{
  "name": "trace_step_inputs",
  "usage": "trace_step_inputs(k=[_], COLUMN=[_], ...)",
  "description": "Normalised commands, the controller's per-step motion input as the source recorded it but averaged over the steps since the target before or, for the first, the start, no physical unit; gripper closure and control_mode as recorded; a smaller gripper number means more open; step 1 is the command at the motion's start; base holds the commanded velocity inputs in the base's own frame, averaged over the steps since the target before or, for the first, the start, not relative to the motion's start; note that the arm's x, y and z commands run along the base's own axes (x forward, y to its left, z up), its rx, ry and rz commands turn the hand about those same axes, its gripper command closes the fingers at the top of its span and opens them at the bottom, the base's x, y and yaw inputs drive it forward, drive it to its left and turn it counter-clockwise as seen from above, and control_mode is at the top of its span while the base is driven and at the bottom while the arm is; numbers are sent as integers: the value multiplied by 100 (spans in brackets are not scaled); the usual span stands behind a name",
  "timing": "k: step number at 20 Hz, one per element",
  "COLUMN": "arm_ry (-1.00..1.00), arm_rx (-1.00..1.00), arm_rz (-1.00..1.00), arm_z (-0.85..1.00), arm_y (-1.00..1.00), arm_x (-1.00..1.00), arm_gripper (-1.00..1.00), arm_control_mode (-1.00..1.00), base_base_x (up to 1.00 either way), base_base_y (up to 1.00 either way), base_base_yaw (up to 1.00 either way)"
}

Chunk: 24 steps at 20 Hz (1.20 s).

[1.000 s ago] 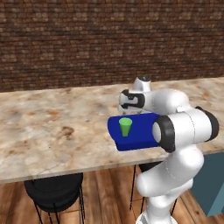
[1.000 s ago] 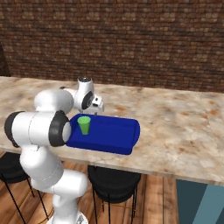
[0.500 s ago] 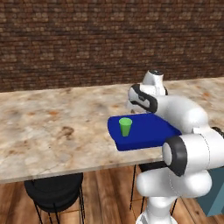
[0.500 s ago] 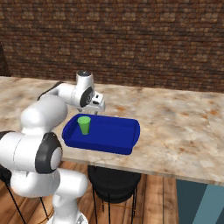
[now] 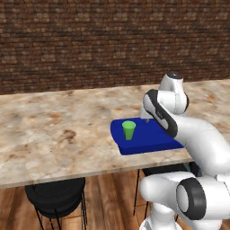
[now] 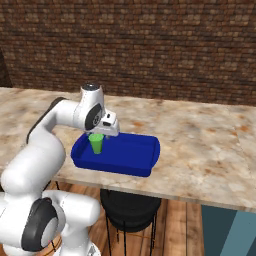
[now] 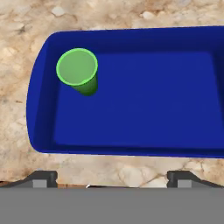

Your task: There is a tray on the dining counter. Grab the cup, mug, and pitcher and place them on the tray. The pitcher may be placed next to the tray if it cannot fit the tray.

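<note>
Marble-patterned beige, veined in brown, the dining counter [image 5: 58, 134] runs across both base views, with a dark brick wall [image 5: 90, 40] behind it and wooden floor below; nearest to me, under the counter's front edge, I see a black stool [image 5: 56, 202] in the left base view and another black stool [image 6: 131, 207] in the right base view. Above the counter my gripper [image 7: 112, 177] hangs over the tray [image 7: 144, 105]; its jaws stand wide apart and released, with nothing between them; in the hand view the two dark fingertips [image 7: 43, 177] sit at the bottom, over bare marble just short of the tray's near rim. Beyond the jaws lies the bright blue tray [image 6: 135, 155], flat on the counter near its front edge. The cup [image 7: 78, 74], bright green and handleless, stands upright inside the tray, ahead of the jaws and off toward the left fingertip in the hand view, close to the tray's short end wall; it is well clear of both fingers. From the right base view the cup [image 6: 96, 142] sits just below the gripper [image 6: 109, 131]; from the left base view the cup [image 5: 129, 130] stands at the tray's [image 5: 148, 143] left end, beside the hand.
</note>
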Motion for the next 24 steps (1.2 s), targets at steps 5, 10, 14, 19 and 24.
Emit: trace_step_inputs(k=[5,10,14,19,24], arm_ry=[0,0,-1,-1,0], arm_rx=[-7,-2,0,0,0], arm_rz=[0,2,1,1,0], arm_z=[14,39,57,62,41], arm_y=[-8,0,0,0,-2], arm_x=[-73,-46,-41,-32,-35], arm_gripper=[-100,-100,-100,-100,-100], arm_control_mode=[-100,-100,-100,-100,-100], base_base_x=[0,0,0,0,0], base_base_y=[0,0,0,0,0], base_base_yaw=[0,0,0,0,0])
